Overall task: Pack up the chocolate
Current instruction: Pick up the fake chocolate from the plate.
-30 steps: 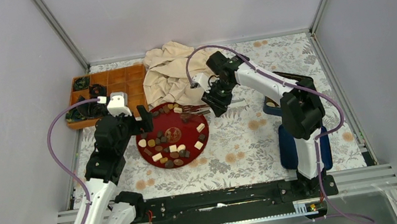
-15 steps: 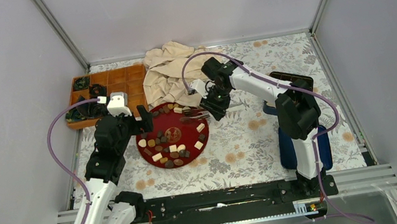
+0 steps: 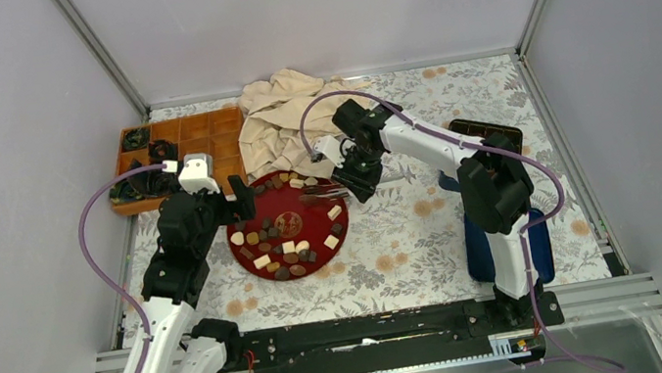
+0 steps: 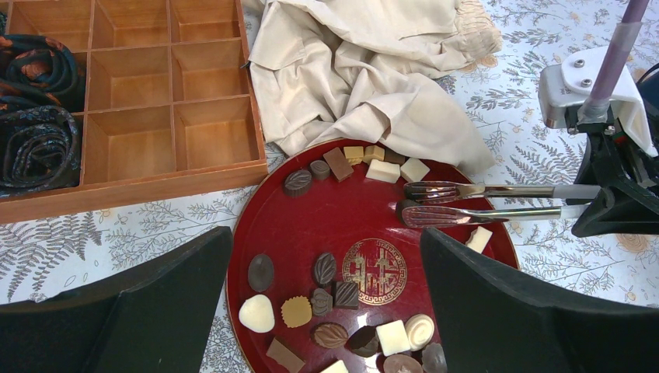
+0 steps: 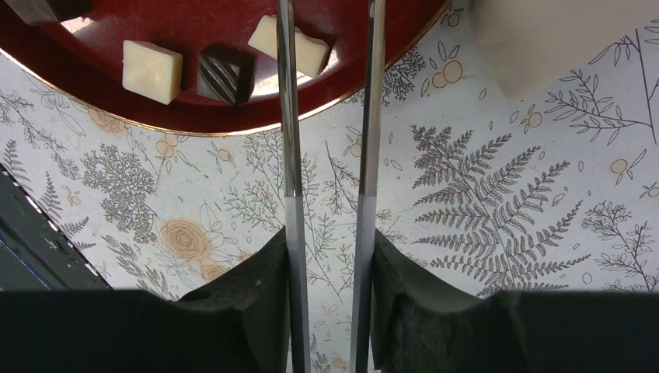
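Note:
The chocolate (image 3: 289,247) (image 4: 338,294) lies as many small dark, light brown and cream pieces on a round red plate (image 3: 306,212) (image 4: 311,225). My right gripper (image 3: 360,174) (image 5: 329,241) is shut on metal tongs (image 3: 322,188) (image 4: 482,202) (image 5: 289,155), one finger pressing each arm. The tong tips reach over the plate's far right part, beside a dark piece (image 4: 404,208); whether they hold it I cannot tell. My left gripper (image 3: 217,208) (image 4: 325,233) hangs open over the plate's left side with nothing between its fingers.
A wooden box (image 3: 199,127) (image 4: 179,93) with several compartments stands at the far left, with dark coiled items (image 4: 35,101) in its left cells. A crumpled beige cloth (image 3: 282,119) (image 4: 373,70) lies behind the plate. A dark blue and black object (image 3: 488,138) sits by the right arm.
My right gripper has moved down a little with the tongs, and the tong arms have closed slightly. The left arm has not moved.

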`<state>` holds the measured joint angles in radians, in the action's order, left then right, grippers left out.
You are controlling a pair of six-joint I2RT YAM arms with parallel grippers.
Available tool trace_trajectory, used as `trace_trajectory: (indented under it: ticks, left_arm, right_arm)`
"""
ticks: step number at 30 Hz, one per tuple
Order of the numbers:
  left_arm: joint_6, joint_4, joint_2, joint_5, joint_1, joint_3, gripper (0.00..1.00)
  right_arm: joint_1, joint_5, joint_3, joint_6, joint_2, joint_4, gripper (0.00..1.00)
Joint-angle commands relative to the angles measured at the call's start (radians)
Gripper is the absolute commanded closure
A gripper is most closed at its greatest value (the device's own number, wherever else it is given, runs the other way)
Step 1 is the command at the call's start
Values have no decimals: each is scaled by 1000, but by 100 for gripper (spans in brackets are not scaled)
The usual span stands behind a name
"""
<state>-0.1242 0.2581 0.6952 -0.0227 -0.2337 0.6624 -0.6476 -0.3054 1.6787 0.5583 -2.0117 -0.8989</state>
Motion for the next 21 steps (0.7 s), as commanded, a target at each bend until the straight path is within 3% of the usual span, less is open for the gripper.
trace_trajectory:
  ticks: [1, 4, 10, 21]
  left_arm:
    - [11, -53, -11, -3, 8, -8, 2]
    - [11, -53, -13, -3, 8, -9, 2]
    - [11, -53, -17, -5, 8, -8, 2]
    - [11, -52, -19, -6, 9, -8, 2]
  right_arm:
    - [-10, -18, 8, -6, 32, 1, 86]
    - [-8, -31, -3, -6, 55, 4, 94]
    - [1, -104, -36, 1, 121, -4, 100]
    - [161, -352, -175, 70, 303, -59, 100]
